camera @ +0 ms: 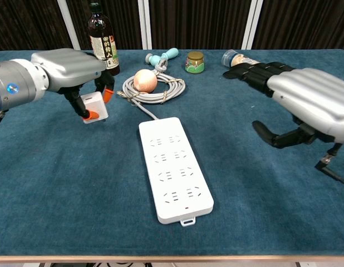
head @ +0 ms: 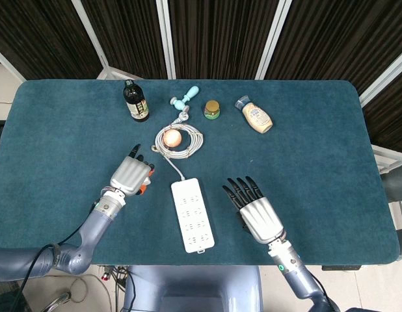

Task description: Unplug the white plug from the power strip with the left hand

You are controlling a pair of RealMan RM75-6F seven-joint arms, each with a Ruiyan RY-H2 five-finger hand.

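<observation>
The white power strip [head: 192,214] [camera: 173,167] lies flat near the table's front, all its sockets bare. My left hand [head: 130,174] [camera: 69,64] is off to the strip's left and holds the white plug [camera: 96,107] pinched between orange-tipped fingers, low over the cloth. In the head view the plug is mostly hidden under that hand. My right hand [head: 255,209] [camera: 305,100] hovers right of the strip with fingers spread, holding nothing.
The strip's grey cord [head: 181,141] [camera: 155,89] is coiled behind it, with an onion [head: 172,138] [camera: 145,80] in the coil. Along the back stand a dark bottle [head: 135,101], a teal tool [head: 183,100], a small jar [head: 212,108] and a lying squeeze bottle [head: 255,115].
</observation>
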